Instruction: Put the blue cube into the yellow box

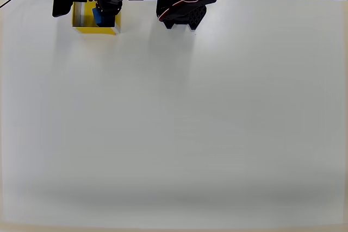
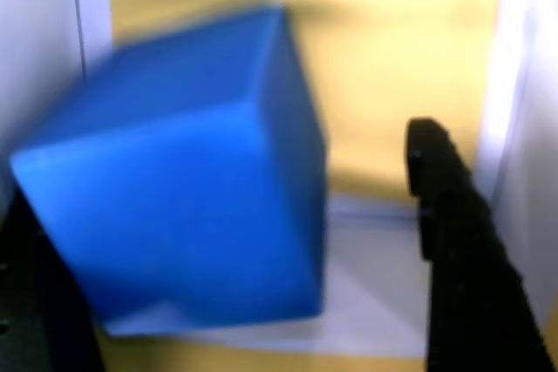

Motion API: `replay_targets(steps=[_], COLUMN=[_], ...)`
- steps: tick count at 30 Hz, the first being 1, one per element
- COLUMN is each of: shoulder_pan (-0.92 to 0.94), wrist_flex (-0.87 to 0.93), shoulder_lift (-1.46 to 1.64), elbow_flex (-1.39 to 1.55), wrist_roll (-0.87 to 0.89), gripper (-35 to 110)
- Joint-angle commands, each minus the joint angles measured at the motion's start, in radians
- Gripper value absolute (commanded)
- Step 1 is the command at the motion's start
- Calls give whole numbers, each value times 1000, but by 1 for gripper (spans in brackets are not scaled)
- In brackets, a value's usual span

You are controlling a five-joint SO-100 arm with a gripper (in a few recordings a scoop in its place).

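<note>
The yellow box (image 1: 82,24) stands at the far left of the table's back edge in the overhead view. Inside it lies the blue cube (image 1: 99,17), partly under the black arm. My gripper (image 1: 106,8) hangs directly over the box. In the wrist view the blue cube (image 2: 183,189) is tilted and slightly blurred, resting on the box's floor (image 2: 392,41) near the left inner wall. My gripper (image 2: 222,180) is open. Its right finger (image 2: 453,233) stands apart from the cube with a clear gap. The left finger is a dark shape at the lower left corner, beside the cube.
The arm's black base (image 1: 182,12) sits at the back edge, right of the box. The white table (image 1: 174,134) stretches out in front. The box's whitish inner walls (image 2: 39,58) close in on both sides of the fingers.
</note>
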Motion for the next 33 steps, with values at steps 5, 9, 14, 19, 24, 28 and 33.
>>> replay_targets(steps=[5, 9, 14, 19, 24, 28, 33], shoulder_pan=[12, 14, 31, 18, -156, -416, -735], wrist_flex=[233, 245, 285, 456, 528, 503, 436], shoulder_lift=[38, 38, 55, 141, 311, 442, 558], elbow_flex=[-261, -319, -413, -525, -483, -379, -167], wrist_roll=[-49, -61, -86, -135, -86, 5, 61], gripper=[37, 38, 38, 38, 37, 37, 35])
